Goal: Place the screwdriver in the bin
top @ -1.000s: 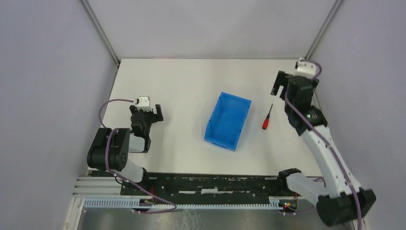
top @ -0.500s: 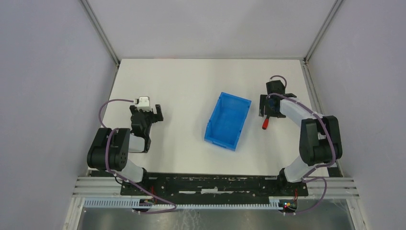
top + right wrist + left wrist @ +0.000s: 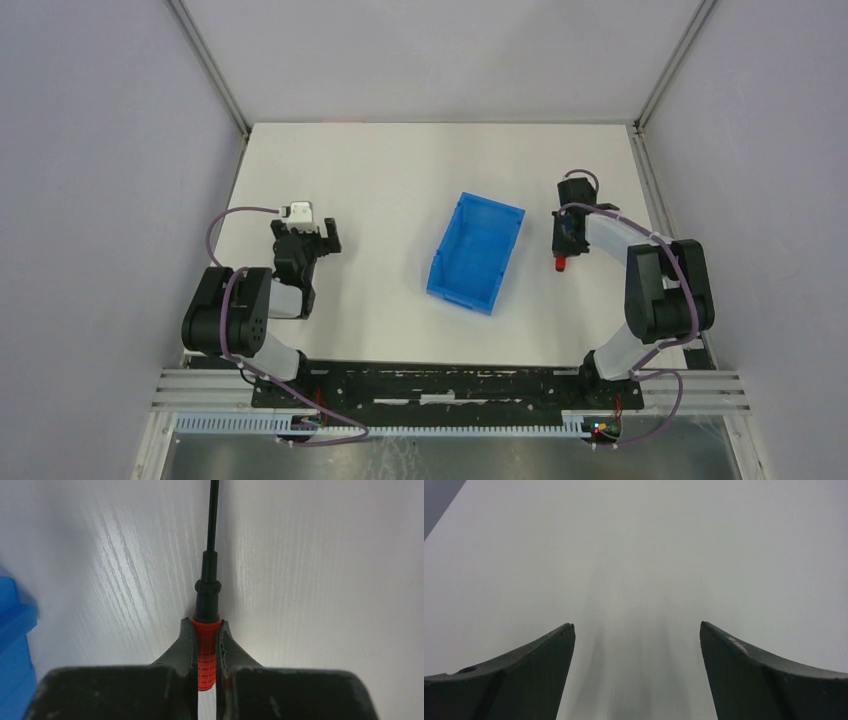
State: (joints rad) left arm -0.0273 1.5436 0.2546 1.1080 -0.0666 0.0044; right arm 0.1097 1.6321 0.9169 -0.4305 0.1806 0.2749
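White desk surface (image 3: 380, 180) with a faint wood grain, enclosed by pale grey walls (image 3: 100, 150) on the left, far and right sides.

Bright blue rectangular plastic bin (image 3: 476, 253): stands open-topped near the middle of the desk, slightly right of centre, its long axis running from the far edge toward the near edge with a slight tilt. No object is visible inside it. In the right wrist view a corner of it shows at the left border (image 3: 15, 650).

Small screwdriver with a short red handle and thin dark metal shaft (image 3: 560, 263): outside the bin, just beside its right wall, between the bin and the right edge of the desk. From above only the red end of the handle shows, pointing toward the near edge. The right wrist view gives the rest (image 3: 207, 595): a black collar and the thin shaft extend straight away from the camera, close over the white surface. Whether the tool rests on the desk or is raised off it cannot be told.

Right gripper (image 3: 566, 235): reaches in from the right edge and is closed on the red handle (image 3: 206, 626), one dark finger (image 3: 184, 647) pressed against each side.

Left gripper (image 3: 310, 238): near the left edge, well apart from the bin. Its two dark fingers (image 3: 539, 650) stand wide apart over bare desk, with nothing between them (image 3: 636, 630).
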